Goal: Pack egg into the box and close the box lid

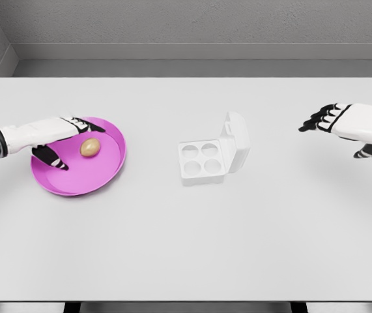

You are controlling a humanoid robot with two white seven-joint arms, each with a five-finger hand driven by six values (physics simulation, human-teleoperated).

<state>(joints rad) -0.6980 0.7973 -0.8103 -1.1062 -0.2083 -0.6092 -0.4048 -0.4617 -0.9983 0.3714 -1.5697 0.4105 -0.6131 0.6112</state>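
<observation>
Egg (90,147) sits on the pink plate (107,175) at the left side of the tabletop (186,241), roughly in the plate's upper middle, lying on its side, and from the head view I can see it is not yet in any hand. My left hand (60,140) reaches in from the left edge and hangs over the plate's left half, fingers spread and loosely curved, the upper fingertips (79,122) just above and left of the egg and the thumb lower down near the plate's left part; it holds nothing, and I cannot tell whether any finger touches the egg, though there seems to be a small gap. Near the middle of the tabletop, well apart from the plate, I see the white box (202,160) with four round hollows, all of them empty. Its lid (235,140) stands open, hinged along the right side and tilted up and away to the right. My right hand (339,127) shows at the far right, raised over the tabletop and well apart from the box, with its dark fingers relaxed and pointing left, holding nothing.
</observation>
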